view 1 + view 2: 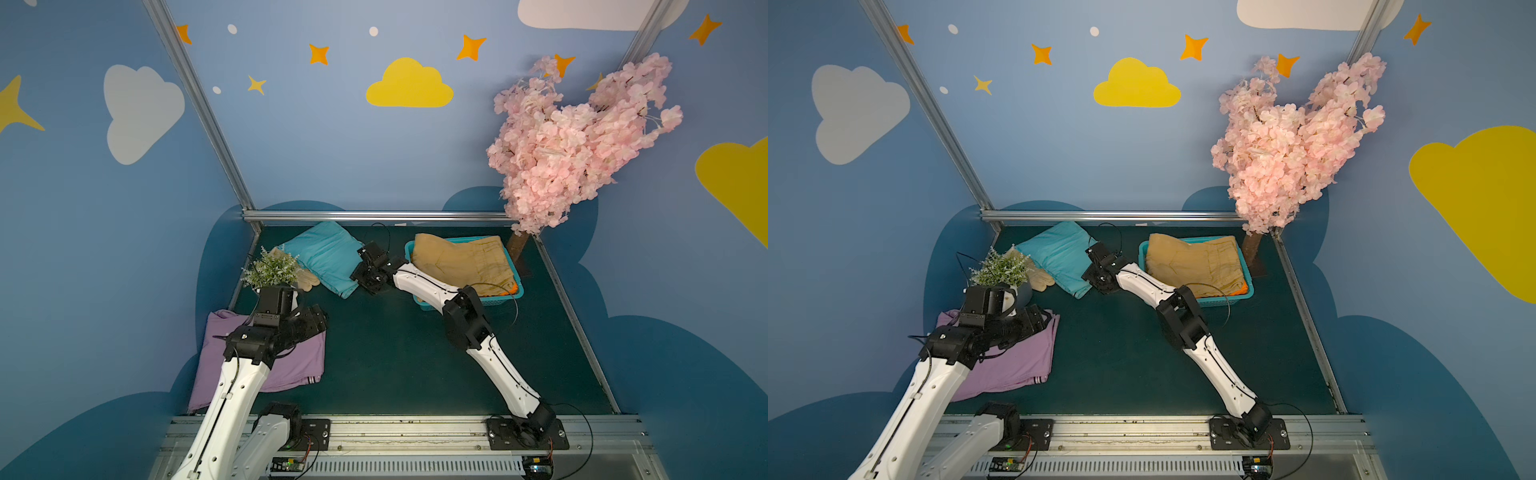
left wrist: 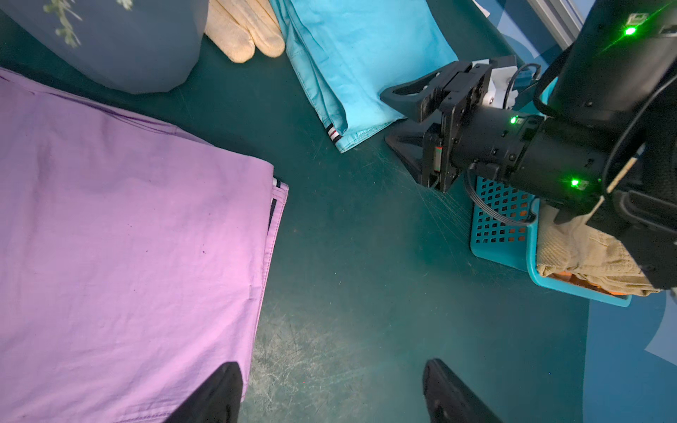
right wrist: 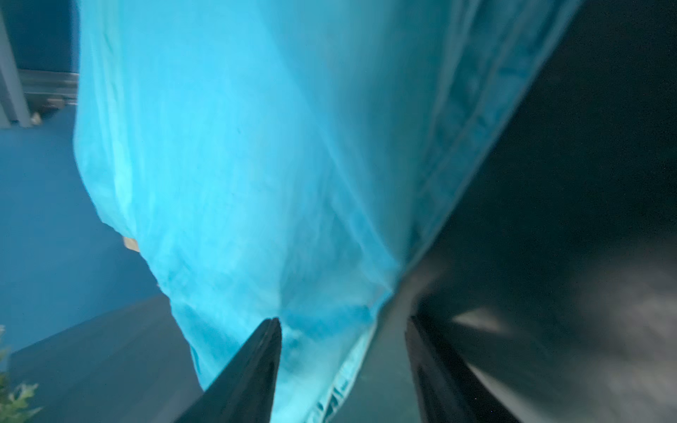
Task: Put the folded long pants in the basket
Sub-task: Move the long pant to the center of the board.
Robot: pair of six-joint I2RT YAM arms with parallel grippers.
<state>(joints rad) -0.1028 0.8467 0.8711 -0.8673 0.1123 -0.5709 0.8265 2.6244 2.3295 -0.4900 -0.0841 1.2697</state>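
Already in the basket (image 1: 503,300), at the back right of the green mat (image 1: 395,357): the khaki pants (image 1: 461,259) on top, overlapping the rim on the left, and under them the orange pants (image 1: 514,287), showing only as a thin strip at the near right corner.

Outside it, two more. Just left of the basket, across a narrow gap of mat, the turquoise pants (image 1: 326,257): folded, slanted, far corner close to the rear rail (image 1: 374,216). At the near left, well apart from the basket, the lilac pants (image 1: 291,365): flat on the mat, striped cuff at the near right corner, partly hidden under the left arm (image 1: 232,390) in both top views.

At the near right edge of the turquoise pants, the right gripper (image 3: 342,320): jaws parted, one finger over the cloth, the other over bare mat, the hem between them. Clamps nothing; cannot tell whether it touches the cloth.

Over the right edge of the lilac pants, the left gripper (image 2: 331,362): jaws spread wide, one finger above the cloth, the other above the mat. Grasps nothing.

Between the two loose pants, a grey plant pot (image 2: 110,55) with a small green sprig, and just beside it a beige glove (image 1: 307,279), lying against the turquoise cloth. Beside the basket, in the back right corner, a pink blossom tree (image 1: 577,145).
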